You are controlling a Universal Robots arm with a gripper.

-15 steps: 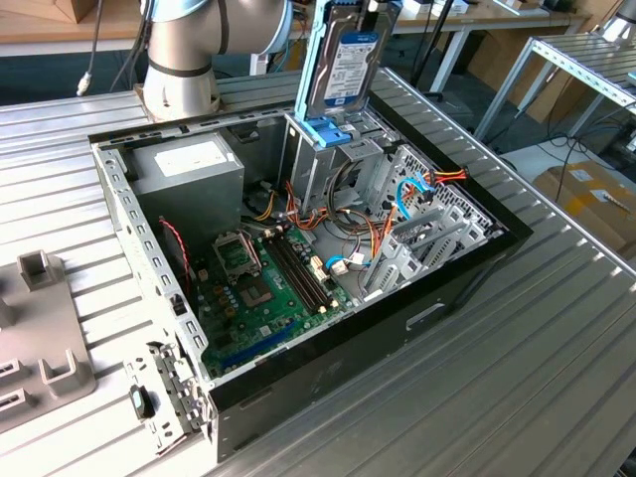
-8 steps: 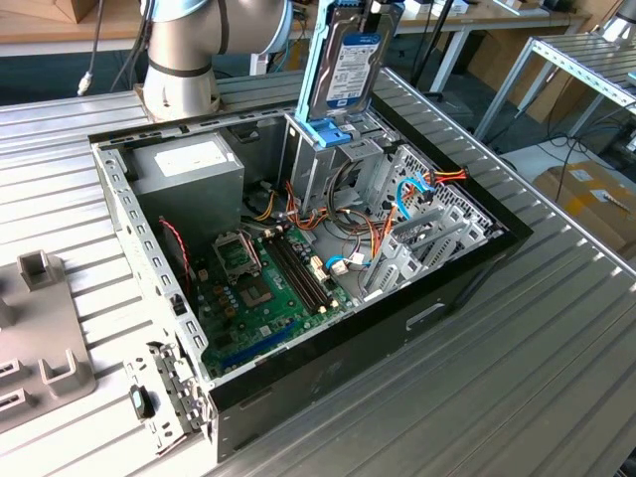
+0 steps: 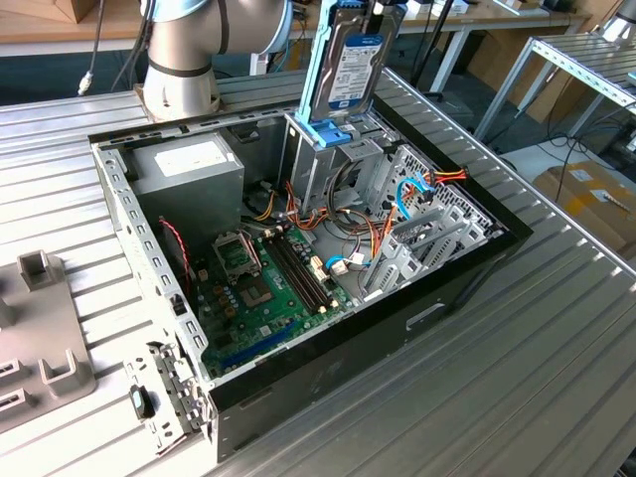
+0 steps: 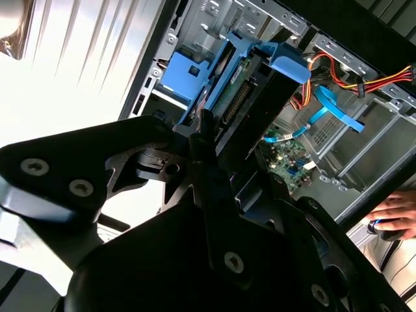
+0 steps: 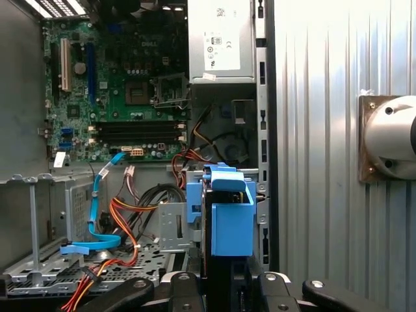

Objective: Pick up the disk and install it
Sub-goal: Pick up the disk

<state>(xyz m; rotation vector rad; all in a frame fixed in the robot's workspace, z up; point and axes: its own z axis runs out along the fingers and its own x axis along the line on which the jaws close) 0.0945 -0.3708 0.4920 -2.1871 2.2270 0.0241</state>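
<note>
End effector (image 5: 224,289) linkage up front in both wrist views, clamped on the disk (image 3: 350,60) by its upper end. Disk hangs upright at 12 o'clock in the exterior view, directly over the cage (image 3: 316,174). Gripping high leaves the lower end free to enter, I reckon, and vertical matches the cage slot. Lower end is at the blue bracket (image 3: 331,132); can't tell if it's touching. Cage is at 1 o'clock from the motherboard (image 3: 263,288), inside the open case (image 3: 447,288) on the counter (image 3: 556,378).
</note>
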